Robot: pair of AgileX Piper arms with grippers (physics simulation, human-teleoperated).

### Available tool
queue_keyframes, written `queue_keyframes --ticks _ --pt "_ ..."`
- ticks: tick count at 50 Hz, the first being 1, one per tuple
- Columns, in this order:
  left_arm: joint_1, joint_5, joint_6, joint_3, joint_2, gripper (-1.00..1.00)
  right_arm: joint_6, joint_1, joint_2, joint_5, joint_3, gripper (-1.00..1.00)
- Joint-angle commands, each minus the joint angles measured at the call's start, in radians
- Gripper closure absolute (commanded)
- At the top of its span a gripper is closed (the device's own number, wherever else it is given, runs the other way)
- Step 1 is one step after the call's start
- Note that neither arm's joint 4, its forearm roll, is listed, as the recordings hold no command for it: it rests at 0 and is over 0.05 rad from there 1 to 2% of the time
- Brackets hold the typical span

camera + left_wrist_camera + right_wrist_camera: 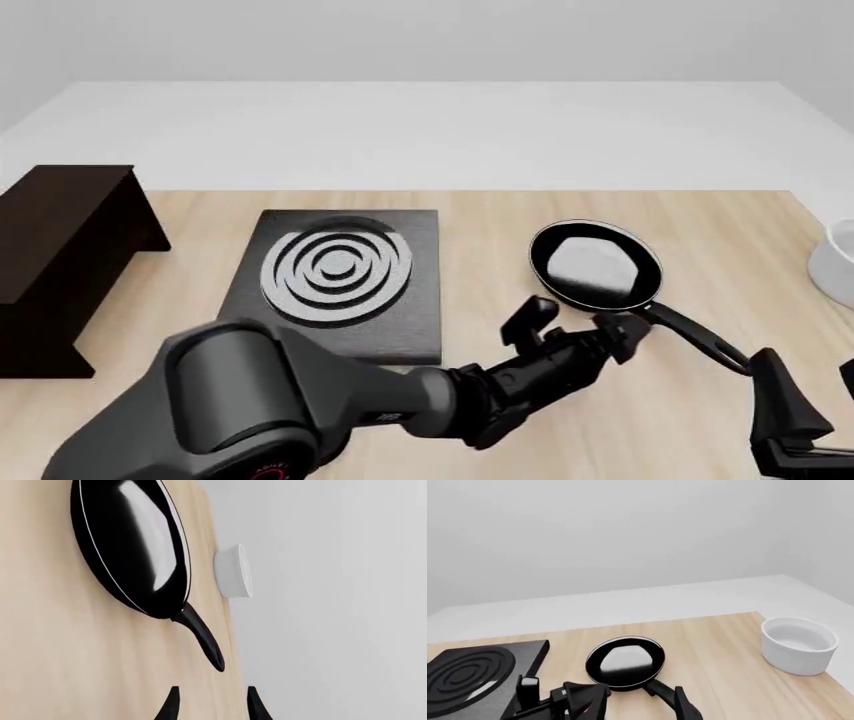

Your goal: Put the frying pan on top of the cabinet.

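The frying pan (594, 265) sits on the wooden table right of the stove plate, its long black handle (694, 338) pointing toward the near right. The left wrist view shows the frying pan (130, 545) with its handle end (212, 657) just ahead of my left gripper (213, 706), which is open and empty. In the front view my left gripper (625, 336) hovers by the handle's base. My right gripper (814, 395) is open and empty near the handle's end. The dark cabinet (67, 255) stands at the far left.
A flat black stove plate (340, 285) with silver rings lies between the cabinet and the pan. A white bowl (798, 645) stands near the table's right edge, also at the front view's right border as the bowl (837, 262). My left arm (400, 400) stretches across the near table.
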Motion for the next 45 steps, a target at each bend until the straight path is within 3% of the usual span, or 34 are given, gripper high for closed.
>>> queue_keyframes --ticks 1,45 --pt "-0.01 0.034 -0.002 -0.06 0.032 -1.0 0.012 -0.003 0.007 -0.007 0.0 -1.0" --pt "-0.023 0.12 -0.01 -0.237 0.132 -1.0 0.04 -0.004 0.045 -0.04 0.0 -1.0"
